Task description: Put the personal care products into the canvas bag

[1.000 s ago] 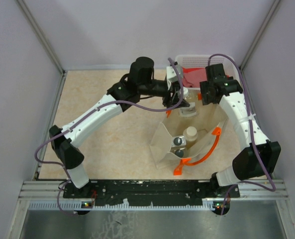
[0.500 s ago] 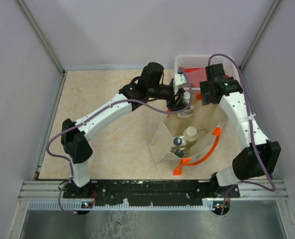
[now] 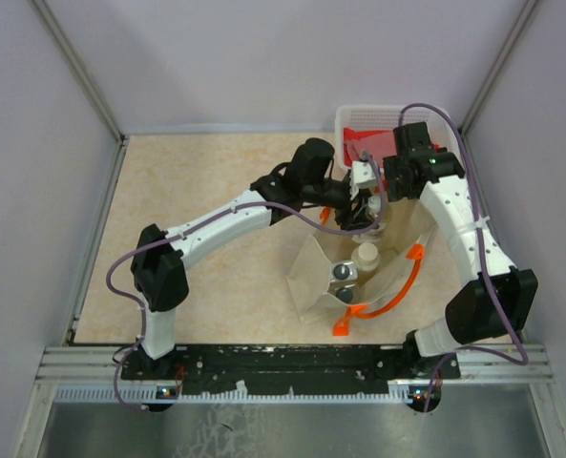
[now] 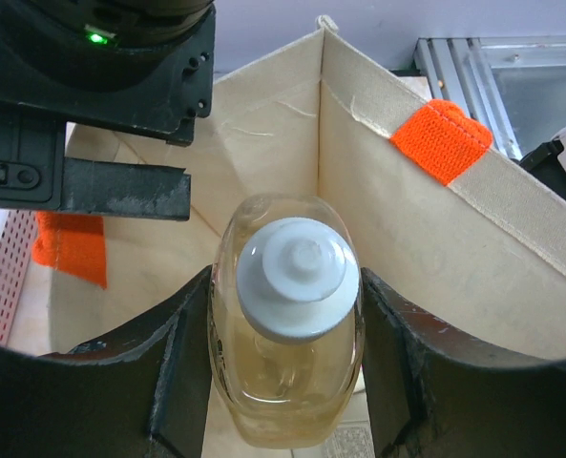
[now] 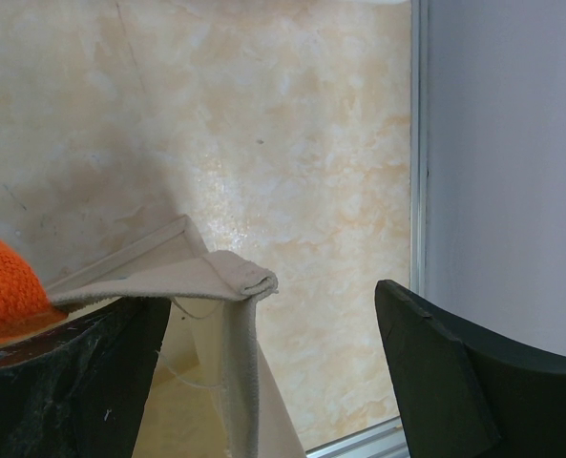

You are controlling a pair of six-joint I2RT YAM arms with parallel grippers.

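Left pincer (image 4: 287,367) clamps the likely slippery amber-liquid bottle with white cap (image 4: 297,277) by its body, above the limp beige canvas bag (image 4: 473,239) on the worktop's (image 3: 216,172) right side; right pincer (image 5: 263,382) stands apart.

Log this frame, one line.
left claw: shut on amber bottle, at bag mouth | right claw: open, bag rim on one finger | in bag: cream bottle, dark-cap bottle
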